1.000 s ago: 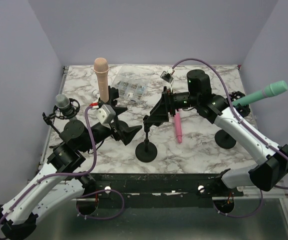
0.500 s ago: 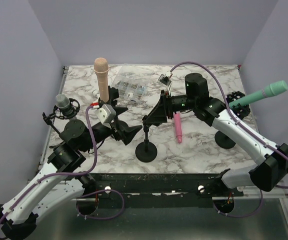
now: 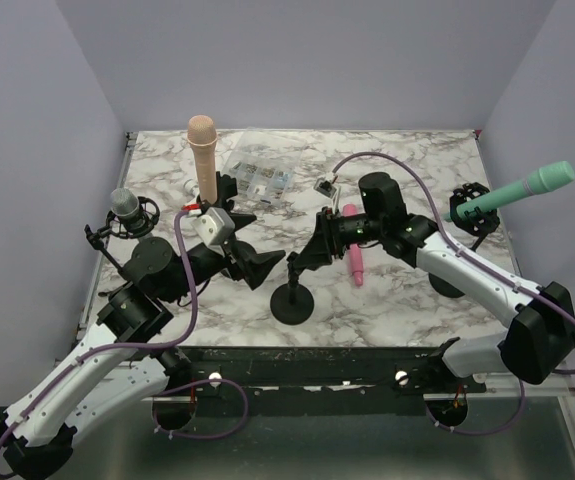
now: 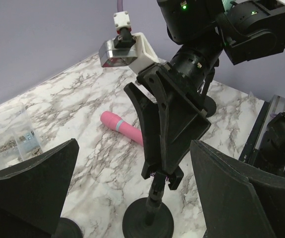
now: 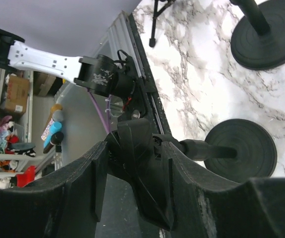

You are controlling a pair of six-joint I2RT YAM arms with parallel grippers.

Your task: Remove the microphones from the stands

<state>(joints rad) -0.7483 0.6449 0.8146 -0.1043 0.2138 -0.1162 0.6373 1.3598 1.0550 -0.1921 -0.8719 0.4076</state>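
Note:
A pink microphone [image 3: 353, 250] lies flat on the marble table, right of a short black stand [image 3: 292, 300]; it also shows in the left wrist view [image 4: 125, 128]. My right gripper [image 3: 302, 262] reaches down onto the stand's top, its jaws half open around the black clip [image 5: 142, 148], with a thin gap showing on one side. The left wrist view shows those fingertips [image 4: 152, 173] straddling the stand's neck [image 4: 152, 203]. My left gripper [image 3: 252, 262] is open and empty, just left of the stand, jaws wide apart.
A peach microphone [image 3: 203, 155] stands upright at the back left. A grey microphone [image 3: 127, 205] sits at the left edge. A teal microphone [image 3: 527, 187] sits on a stand at the right. A clear parts box [image 3: 259, 177] lies at the back.
My right gripper has moved down and toward the near edge, onto the top of the black stand. The pink microphone and my left gripper have stayed put.

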